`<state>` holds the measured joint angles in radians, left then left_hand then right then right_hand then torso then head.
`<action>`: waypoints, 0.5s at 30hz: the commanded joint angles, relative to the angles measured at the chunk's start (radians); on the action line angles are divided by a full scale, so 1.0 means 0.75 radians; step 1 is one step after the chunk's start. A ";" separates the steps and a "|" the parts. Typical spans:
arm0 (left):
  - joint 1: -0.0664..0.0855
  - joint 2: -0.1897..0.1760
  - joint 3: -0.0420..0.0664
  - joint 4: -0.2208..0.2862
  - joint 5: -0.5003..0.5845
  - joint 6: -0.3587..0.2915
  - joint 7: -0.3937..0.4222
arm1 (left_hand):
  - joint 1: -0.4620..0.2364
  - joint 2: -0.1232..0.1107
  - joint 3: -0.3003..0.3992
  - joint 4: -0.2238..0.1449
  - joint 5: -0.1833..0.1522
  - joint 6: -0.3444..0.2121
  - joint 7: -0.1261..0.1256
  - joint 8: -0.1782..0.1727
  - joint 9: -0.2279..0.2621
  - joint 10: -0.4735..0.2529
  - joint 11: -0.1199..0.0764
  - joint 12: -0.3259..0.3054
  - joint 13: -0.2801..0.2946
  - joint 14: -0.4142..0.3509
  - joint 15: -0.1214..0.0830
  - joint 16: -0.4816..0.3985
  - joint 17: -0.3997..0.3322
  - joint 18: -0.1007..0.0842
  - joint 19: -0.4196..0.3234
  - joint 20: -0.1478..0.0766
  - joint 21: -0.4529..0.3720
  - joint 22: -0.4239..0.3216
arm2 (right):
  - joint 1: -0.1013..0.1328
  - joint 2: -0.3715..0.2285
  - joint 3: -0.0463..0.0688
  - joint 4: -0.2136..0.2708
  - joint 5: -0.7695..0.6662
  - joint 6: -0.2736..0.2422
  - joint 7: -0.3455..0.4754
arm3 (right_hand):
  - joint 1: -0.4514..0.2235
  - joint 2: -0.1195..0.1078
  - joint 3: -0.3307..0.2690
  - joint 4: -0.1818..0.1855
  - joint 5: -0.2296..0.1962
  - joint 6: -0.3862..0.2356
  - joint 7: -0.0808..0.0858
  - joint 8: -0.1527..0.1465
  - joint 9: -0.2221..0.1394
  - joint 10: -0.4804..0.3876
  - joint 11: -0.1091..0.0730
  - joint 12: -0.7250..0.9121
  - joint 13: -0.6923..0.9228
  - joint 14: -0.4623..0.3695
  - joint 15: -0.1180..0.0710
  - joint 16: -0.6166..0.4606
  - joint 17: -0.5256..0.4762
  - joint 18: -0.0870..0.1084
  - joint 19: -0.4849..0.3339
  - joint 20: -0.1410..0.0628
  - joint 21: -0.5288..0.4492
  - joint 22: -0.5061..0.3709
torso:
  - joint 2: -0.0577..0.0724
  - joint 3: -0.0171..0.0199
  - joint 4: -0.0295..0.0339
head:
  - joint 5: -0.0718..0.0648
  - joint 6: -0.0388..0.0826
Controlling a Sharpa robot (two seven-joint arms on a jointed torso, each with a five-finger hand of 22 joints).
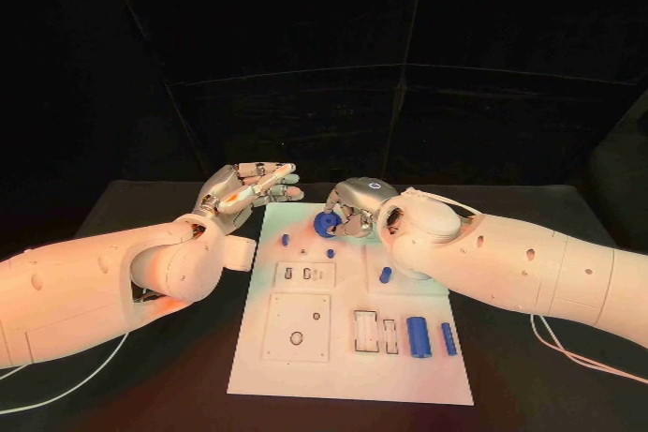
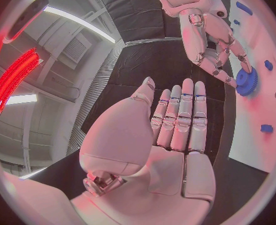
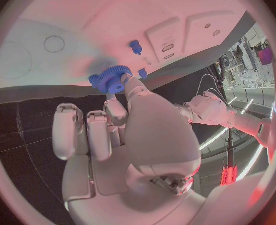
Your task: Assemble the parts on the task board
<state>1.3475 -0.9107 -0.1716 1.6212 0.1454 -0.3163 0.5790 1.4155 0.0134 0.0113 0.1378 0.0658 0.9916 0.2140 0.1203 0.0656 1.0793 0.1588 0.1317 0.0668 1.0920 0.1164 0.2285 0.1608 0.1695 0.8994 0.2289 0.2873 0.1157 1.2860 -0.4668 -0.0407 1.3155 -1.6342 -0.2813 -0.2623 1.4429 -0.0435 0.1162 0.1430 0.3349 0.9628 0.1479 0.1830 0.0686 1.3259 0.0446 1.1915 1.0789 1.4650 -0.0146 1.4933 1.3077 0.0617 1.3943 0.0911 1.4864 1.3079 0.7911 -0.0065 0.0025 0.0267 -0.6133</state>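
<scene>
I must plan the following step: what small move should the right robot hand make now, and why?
Probably lower the blue gear onto the task board. The right robot hand pinches it at the board's far end, seemingly not seated yet; the left robot hand holds nothing.

From the head camera I cannot see the far edge of the blue gear (image 1: 326,224); the right robot hand (image 1: 355,207) covers it, and I cannot tell how the fingertips sit on its teeth. The right forearm hides the task board (image 1: 348,371) edge beside the gear. The left robot hand (image 1: 243,192) overlaps the board's far corner. Small pegs (image 1: 285,238) near the gear are too small to tell their shape. In the left wrist view, the board (image 2: 258,110) is cut off at the circle's rim.
</scene>
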 commanded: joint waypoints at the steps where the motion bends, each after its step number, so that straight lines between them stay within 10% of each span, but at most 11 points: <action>1: 0.002 0.002 0.001 0.003 -0.008 0.017 0.008 | -0.004 0.009 0.002 -0.009 -0.004 0.006 0.001 -0.004 -0.001 0.005 0.000 -0.005 0.000 0.010 0.000 -0.005 0.001 0.019 0.010 0.004 -0.003 -0.001 | 0.002 0.018 -0.002 -0.024 -0.029 0.048 -0.015 | 0.003 0.009 0.009 0.000 0.001 0.027 -0.016 0.005 0.001 0.001 0.003 -0.001 -0.003 0.090 -0.011 0.004 0.074 -0.013 0.008 -0.001 0.004 0.016 | -0.001 0.0009 -0.0025 | 0.008 -0.008; 15: 0.002 0.006 0.001 0.001 -0.008 0.018 0.007 | -0.004 0.009 0.002 -0.009 -0.004 0.006 0.001 -0.004 -0.001 0.005 0.000 -0.005 0.000 0.010 0.000 -0.005 0.001 0.019 0.010 0.004 -0.003 -0.001 | -0.008 0.075 -0.006 -0.095 -0.031 0.072 -0.025 | -0.005 -0.003 0.030 0.000 -0.021 0.013 -0.008 -0.015 -0.002 -0.012 0.009 -0.015 -0.013 0.089 -0.007 0.004 0.075 -0.014 0.009 0.002 0.005 0.019 | -0.001 0.0016 -0.0037 | 0.013 -0.021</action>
<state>1.3476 -0.9073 -0.1715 1.6206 0.1454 -0.3157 0.5789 1.4156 0.0134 0.0113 0.1378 0.0658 0.9916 0.2140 0.1203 0.0656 1.0792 0.1589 0.1317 0.0668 1.0920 0.1164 0.2285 0.1606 0.1696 0.8994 0.2289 0.2873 0.1159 1.2807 -0.4128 -0.0435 1.2470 -1.6488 -0.2490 -0.2742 1.4393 -0.0473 0.1312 0.1422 0.3228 0.9614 0.1460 0.1764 0.0645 1.3218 0.0486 1.1844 1.0710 1.4650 -0.0146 1.4930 1.3076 0.0619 1.3942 0.0911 1.4864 1.3077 0.7906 -0.0055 0.0008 0.0352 -0.6285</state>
